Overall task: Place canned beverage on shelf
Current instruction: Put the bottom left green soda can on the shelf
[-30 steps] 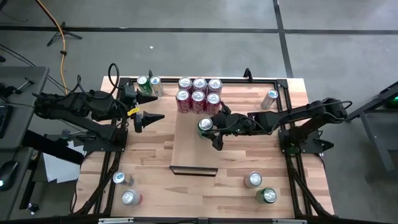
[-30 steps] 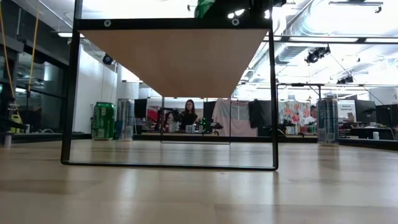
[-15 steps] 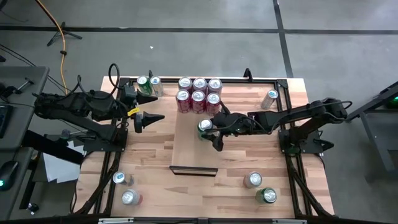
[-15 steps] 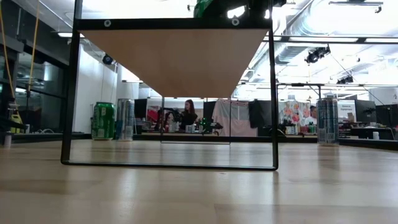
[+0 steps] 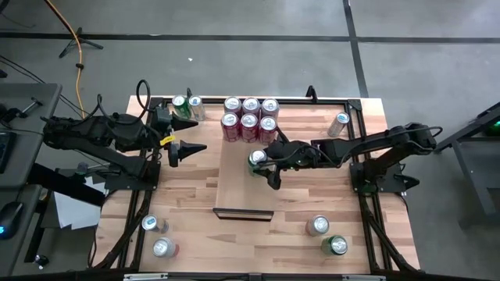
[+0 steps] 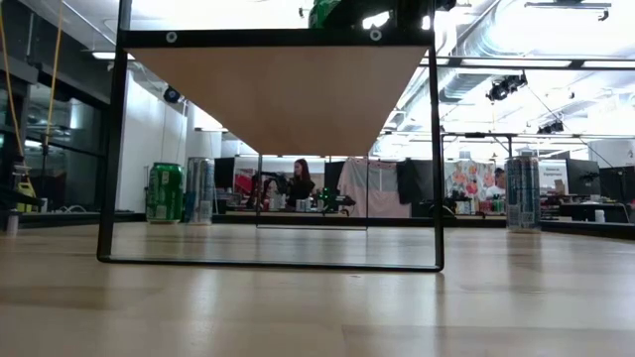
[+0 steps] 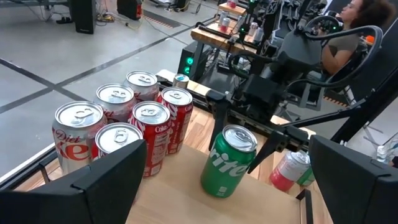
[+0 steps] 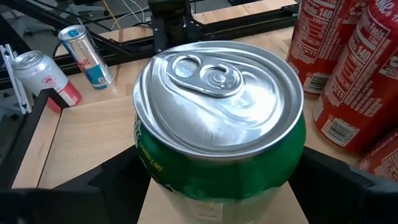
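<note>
The shelf [image 5: 242,187] is a pale narrow board raised on a black frame; the low view shows its underside [image 6: 278,99]. A green can [image 5: 256,158] stands upright on its bottom on the shelf, near the right long edge, and shows in the left wrist view [image 7: 227,162] and the right wrist view [image 8: 217,118]. My right gripper [image 5: 260,163] is open and comes level from the table's right, one finger on either side of the can. My left gripper [image 5: 191,148] is open and empty, left of the shelf.
Several red cans [image 5: 248,117] stand packed at the shelf's far end. On the table are two cans at the far left [image 5: 186,106], one at the far right [image 5: 339,123], two near left [image 5: 156,236] and two near right [image 5: 326,236]. A person sits beyond the table.
</note>
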